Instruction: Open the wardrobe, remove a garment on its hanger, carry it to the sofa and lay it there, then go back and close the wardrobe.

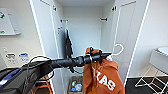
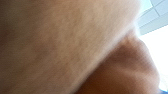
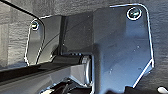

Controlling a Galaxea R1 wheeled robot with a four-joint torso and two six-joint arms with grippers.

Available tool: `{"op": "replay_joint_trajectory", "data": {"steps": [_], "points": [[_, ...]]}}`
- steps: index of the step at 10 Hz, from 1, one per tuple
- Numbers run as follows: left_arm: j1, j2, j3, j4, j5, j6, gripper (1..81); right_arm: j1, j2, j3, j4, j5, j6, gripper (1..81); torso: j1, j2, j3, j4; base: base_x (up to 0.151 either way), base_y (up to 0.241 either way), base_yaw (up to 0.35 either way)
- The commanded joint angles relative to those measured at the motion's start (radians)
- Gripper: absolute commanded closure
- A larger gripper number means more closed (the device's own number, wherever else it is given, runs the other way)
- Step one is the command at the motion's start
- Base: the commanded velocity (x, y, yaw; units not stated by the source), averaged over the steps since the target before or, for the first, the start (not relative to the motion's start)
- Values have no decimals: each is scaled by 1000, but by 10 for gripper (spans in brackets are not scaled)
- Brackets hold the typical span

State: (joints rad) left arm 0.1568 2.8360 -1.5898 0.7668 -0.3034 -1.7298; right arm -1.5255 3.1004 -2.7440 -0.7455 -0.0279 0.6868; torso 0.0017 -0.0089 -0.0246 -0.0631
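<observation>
1. Left pincer (image 1: 106, 55), reaching in from the left, appears clenched on the hanger (image 1: 118, 49) carrying the garment (image 1: 103, 75).
2. Garment hangs just before the open wardrobe (image 1: 83, 27), so the take-out step is in hand.
3. Next calls for a steady carry toward the sofa.

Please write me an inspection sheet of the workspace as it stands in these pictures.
Surface: wardrobe floor, a small box of items.
Job's things: wardrobe open; orange garment on its white hanger, off the rail, at the left claw.
Clutter: dark garment hanging inside.
Grippers: left claw's fingers unclear; right: nothing seen.
Cables: black cable looped along the left arm.
Surroundings: white walls; white chair on the right.
</observation>
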Motion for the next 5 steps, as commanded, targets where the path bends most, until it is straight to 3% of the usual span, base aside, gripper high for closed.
{"op": "replay_joint_trajectory", "data": {"steps": [1,5], "points": [[-199,-34,83,37,-17,18,811,54,11,9,-3,-44,-3,10,0,0,0,0,0,0,0],[-191,-65,113,33,-10,16,811,52,10,6,-3,-27,-3,10,0,0,0,0,0,0,0]]}}
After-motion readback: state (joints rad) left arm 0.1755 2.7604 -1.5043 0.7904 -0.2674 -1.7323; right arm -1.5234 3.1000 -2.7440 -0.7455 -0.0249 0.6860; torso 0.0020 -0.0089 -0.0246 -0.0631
